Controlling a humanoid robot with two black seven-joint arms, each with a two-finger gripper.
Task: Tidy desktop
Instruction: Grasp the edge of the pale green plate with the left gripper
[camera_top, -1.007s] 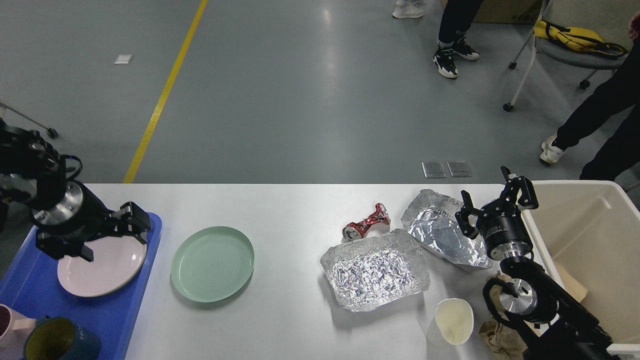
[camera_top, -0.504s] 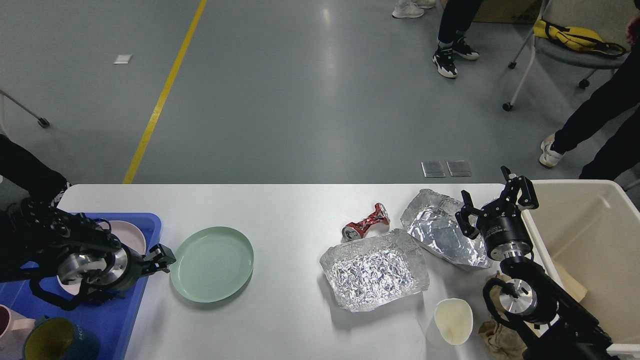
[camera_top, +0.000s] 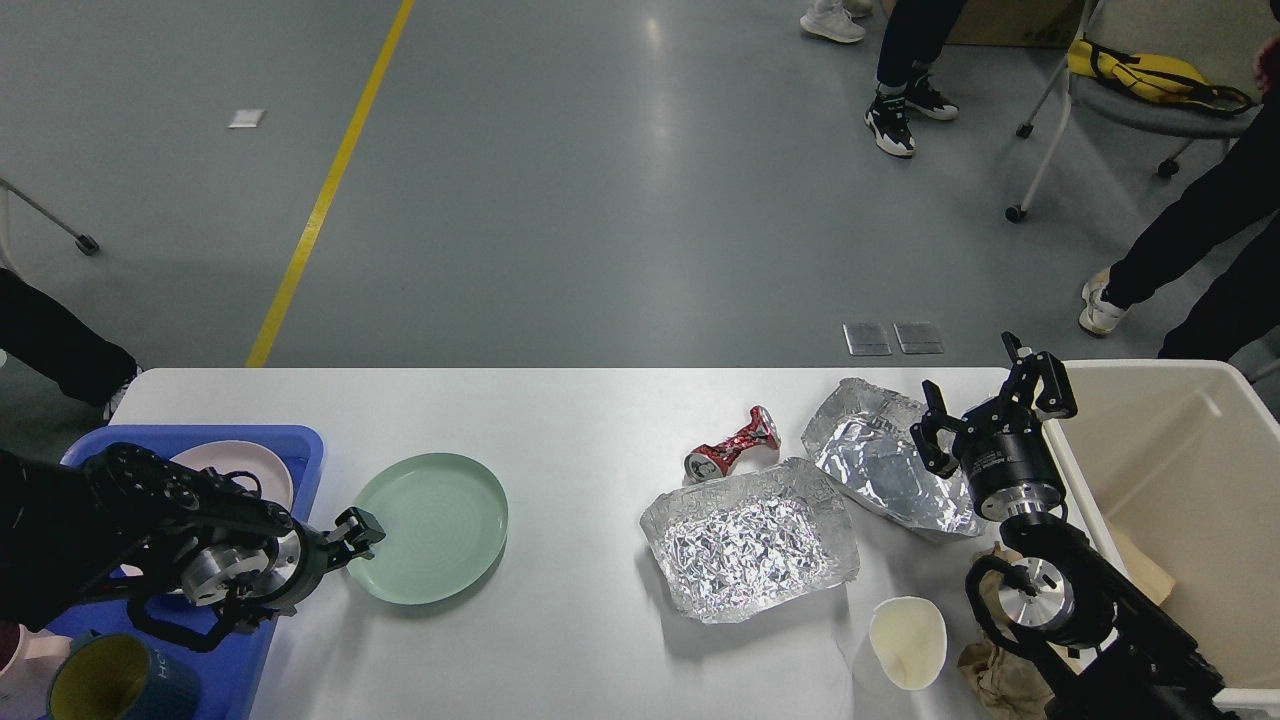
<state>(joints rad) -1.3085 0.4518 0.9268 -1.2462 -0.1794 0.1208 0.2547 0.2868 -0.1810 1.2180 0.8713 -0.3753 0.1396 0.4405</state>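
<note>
**Reaching for the green plate**

My left end effector is low over the counter, at the left rim of the green plate. Its fingers are spread, but I cannot tell in the head view if they already touch the rim. Just behind it is the blue tray with a pink plate inside, and mugs at the near corner.

My right end effector is spread and holds nothing. It hovers over the far foil tray, beside the cream bin.

I judge that the step in hand is taking the green plate. The next move calls for a firm pinch on the thin rim, then a lift into the blue tray. On the counter there are also the near foil tray, a crushed red can and a paper cup.
</note>
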